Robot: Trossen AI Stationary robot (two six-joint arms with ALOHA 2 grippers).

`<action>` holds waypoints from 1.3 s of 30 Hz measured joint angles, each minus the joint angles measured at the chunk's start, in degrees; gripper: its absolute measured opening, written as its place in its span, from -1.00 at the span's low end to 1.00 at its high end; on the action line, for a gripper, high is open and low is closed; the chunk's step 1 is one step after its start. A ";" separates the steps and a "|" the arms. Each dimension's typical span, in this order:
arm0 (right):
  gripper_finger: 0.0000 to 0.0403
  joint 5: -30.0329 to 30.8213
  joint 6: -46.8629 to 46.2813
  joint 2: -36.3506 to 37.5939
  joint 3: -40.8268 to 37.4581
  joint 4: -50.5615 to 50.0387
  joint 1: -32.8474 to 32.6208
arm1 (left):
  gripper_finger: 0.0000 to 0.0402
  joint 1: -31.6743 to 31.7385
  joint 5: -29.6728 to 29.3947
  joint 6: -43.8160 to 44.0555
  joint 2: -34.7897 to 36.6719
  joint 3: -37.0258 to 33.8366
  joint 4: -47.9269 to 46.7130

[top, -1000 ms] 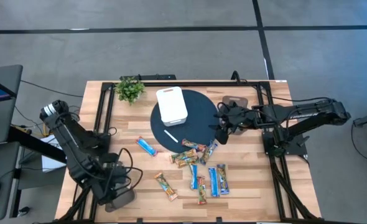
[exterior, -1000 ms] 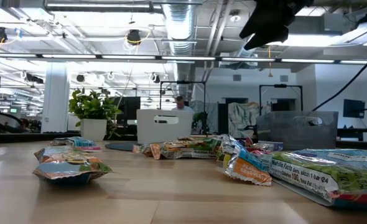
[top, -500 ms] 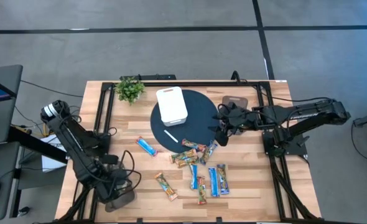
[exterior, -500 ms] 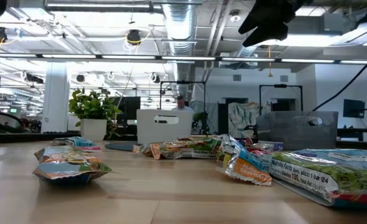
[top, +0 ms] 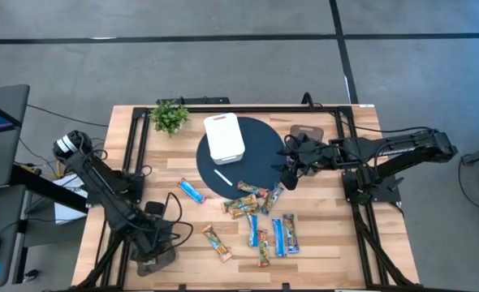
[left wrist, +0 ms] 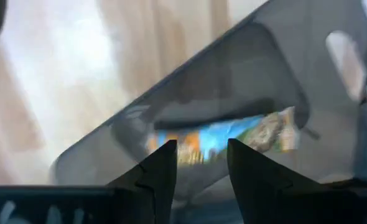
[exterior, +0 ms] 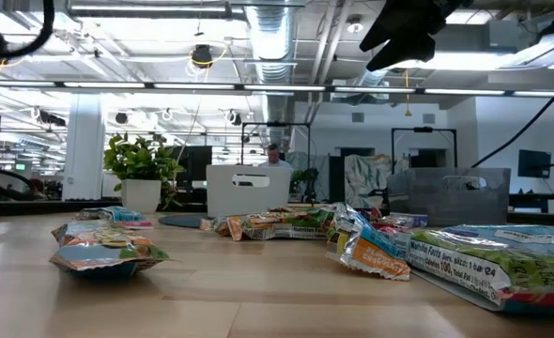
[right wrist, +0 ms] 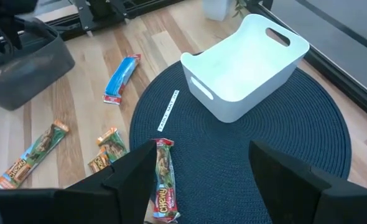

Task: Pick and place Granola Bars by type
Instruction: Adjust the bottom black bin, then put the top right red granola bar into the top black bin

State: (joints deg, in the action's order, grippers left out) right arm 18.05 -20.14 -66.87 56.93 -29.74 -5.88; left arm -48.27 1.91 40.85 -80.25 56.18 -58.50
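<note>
Several granola bars (top: 264,219) lie scattered on the table's near middle, blue-and-white ones and tan multicoloured ones; one blue bar (top: 191,191) and one tan bar (top: 217,242) lie apart to the left. My left gripper (left wrist: 199,163) is open above a grey tray (top: 152,261) at the near left corner. A multicoloured bar (left wrist: 224,134) lies flat in the grey tray (left wrist: 233,74). My right gripper (right wrist: 211,180) is open and empty above the right edge of a round dark mat (top: 260,150). Below it a red-and-tan bar (right wrist: 163,177) lies at the mat's edge.
A white bin (top: 224,138) stands on the mat's far left part, with a thin white stick (top: 222,178) beside it. A small plant (top: 169,116) stands at the far left. Another greyish tray (top: 308,131) sits under my right arm. Black frame rails run along both table sides.
My left arm has shifted over the grey tray, its gripper going down toward the tray.
</note>
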 joint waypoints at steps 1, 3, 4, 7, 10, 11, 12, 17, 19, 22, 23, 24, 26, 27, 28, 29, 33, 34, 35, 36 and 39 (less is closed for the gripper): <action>0.23 0.01 0.00 0.00 0.00 0.00 -0.14 | -0.33 0.57 0.04 0.06 0.00 -0.90 1.75; 0.23 0.01 -0.02 0.00 0.00 0.00 -0.49 | -0.35 1.59 0.06 0.96 0.00 -2.08 3.30; 0.23 0.01 -0.02 0.00 0.00 0.00 -0.70 | -0.37 2.10 -0.11 1.37 0.00 -2.38 3.72; 0.23 0.01 0.02 0.00 0.00 0.00 -1.39 | -0.41 3.37 -0.18 1.73 0.00 -3.06 4.76; 0.23 0.01 0.02 0.00 0.00 -0.02 -1.76 | -0.45 3.97 -0.18 0.33 0.00 -3.86 6.20; 0.23 0.01 0.02 0.00 -0.02 -0.02 -1.76 | -0.46 4.12 -0.37 -0.25 0.00 -4.25 6.95; 0.23 -0.01 -0.02 0.00 0.00 -0.02 -1.76 | -0.47 4.32 -0.67 -0.73 0.00 -4.70 7.67; 0.23 0.01 -0.42 0.00 0.00 -0.18 -1.71 | -0.49 5.71 -2.35 -1.54 0.00 -5.85 9.46; 0.23 0.01 -0.42 0.00 0.00 -0.22 -1.71 | -0.49 6.22 -4.39 -1.56 0.00 -5.85 9.49; 0.23 0.01 -0.42 0.00 0.00 -0.24 -1.71 | -0.49 6.92 -7.26 -1.59 0.00 -5.85 9.45; 0.23 0.01 -0.42 0.00 -0.01 -0.24 -1.71 | -0.49 7.27 -8.11 -1.61 0.00 -5.85 9.46; 0.23 0.01 -0.42 0.00 0.00 -0.24 -1.71 | -0.49 7.68 -9.09 -1.74 0.00 -5.85 9.46; 0.23 0.04 -0.41 0.00 0.00 -0.24 -1.71 | -0.49 8.67 -11.19 -2.82 0.00 -5.85 9.48; 0.23 0.04 -0.41 0.00 0.00 -0.24 -1.71 | -0.49 9.30 -12.23 -3.45 0.00 -5.85 9.49; 0.23 0.04 -0.40 0.00 0.00 -0.24 -1.68 | -0.49 10.02 -12.98 -4.11 0.00 -5.85 9.47; 0.23 0.04 -0.40 0.00 0.00 -0.24 -1.58 | -0.49 10.84 -13.51 -4.67 0.00 -5.85 9.50; 0.23 0.04 -0.42 0.00 0.00 -0.24 -1.47 | -0.49 14.74 -14.35 -6.28 0.00 -5.85 9.61; 0.23 0.04 -0.42 0.00 -0.01 -0.24 -1.49 | -0.49 15.71 -13.62 -6.24 0.00 -5.85 9.57; 0.23 0.04 -0.43 0.00 0.00 -0.24 -1.58 | -0.49 16.57 -12.08 -6.09 0.00 -5.82 9.54; 0.23 0.04 -0.68 0.00 -0.02 -0.26 -1.77 | -0.49 17.28 -9.96 -5.98 0.05 -5.59 9.20; 0.23 0.04 -0.85 0.00 0.00 -0.46 -2.45 | -0.49 18.34 -3.01 -6.96 0.70 -3.78 8.38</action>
State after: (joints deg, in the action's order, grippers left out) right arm 18.09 -20.99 -66.87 56.93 -30.19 -8.33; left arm -29.92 -1.10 33.89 -79.55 52.40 -50.12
